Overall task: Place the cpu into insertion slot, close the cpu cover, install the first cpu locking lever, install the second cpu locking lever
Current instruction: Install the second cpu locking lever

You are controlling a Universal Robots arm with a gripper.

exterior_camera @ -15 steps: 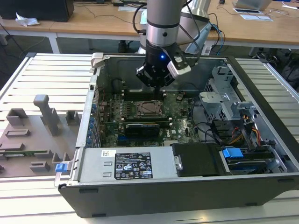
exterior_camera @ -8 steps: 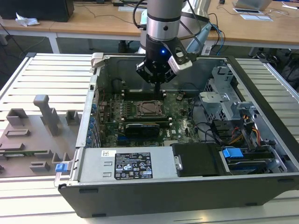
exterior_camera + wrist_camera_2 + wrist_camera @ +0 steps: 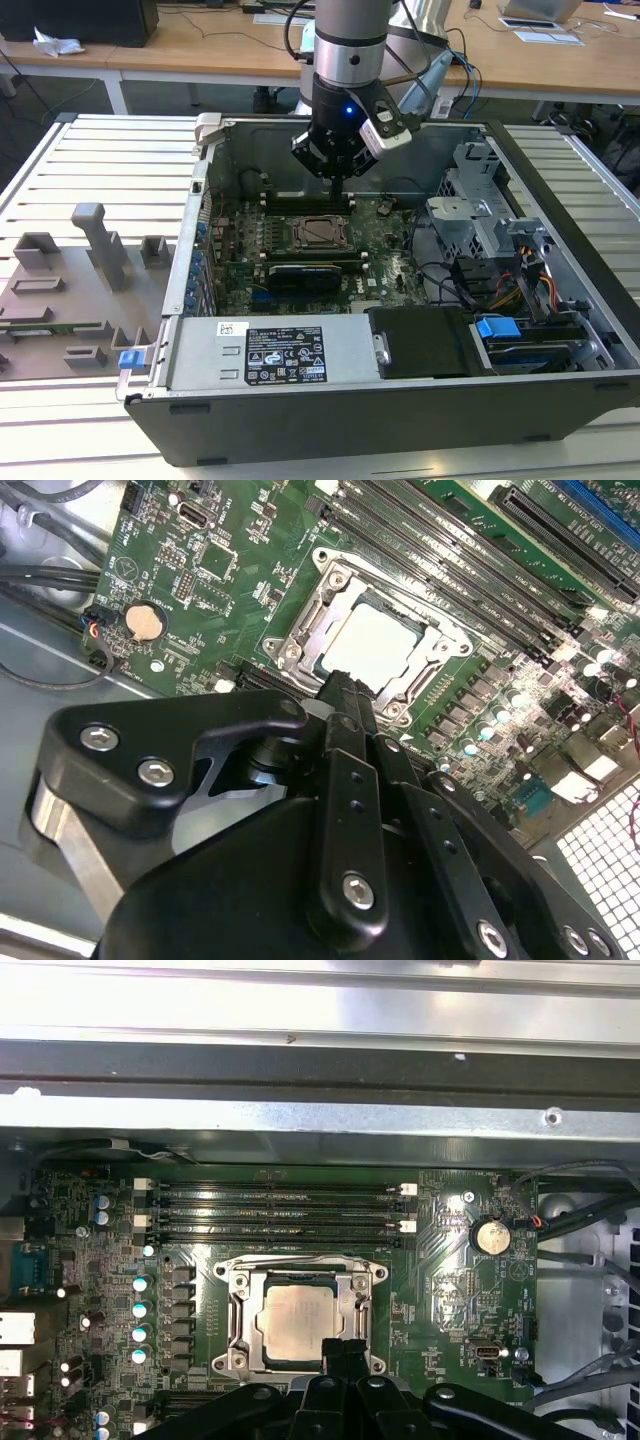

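The cpu (image 3: 298, 1322) lies in the insertion slot (image 3: 235, 1345) on the green board, its silver-grey top showing. The cpu cover (image 3: 243, 1298), a silvery metal frame, lies flat around it. In the exterior view the cpu (image 3: 320, 232) sits mid-board inside the open computer case. My gripper (image 3: 336, 190) hangs a little above the board, beside the socket's edge. Its black fingers are shut together with nothing between them. In both wrist views my gripper (image 3: 346, 686) (image 3: 346, 1348) has its tips over one rim of the cover, touching nothing that I can make out.
Long black memory slots (image 3: 280, 1208) run beside the socket, and a coin battery (image 3: 491, 1236) sits near cables. The case wall (image 3: 330, 135) is close behind the arm. A drive cage (image 3: 480, 215) with wiring stands at the exterior view's right. Grey fixtures (image 3: 85, 270) lie left of the case.
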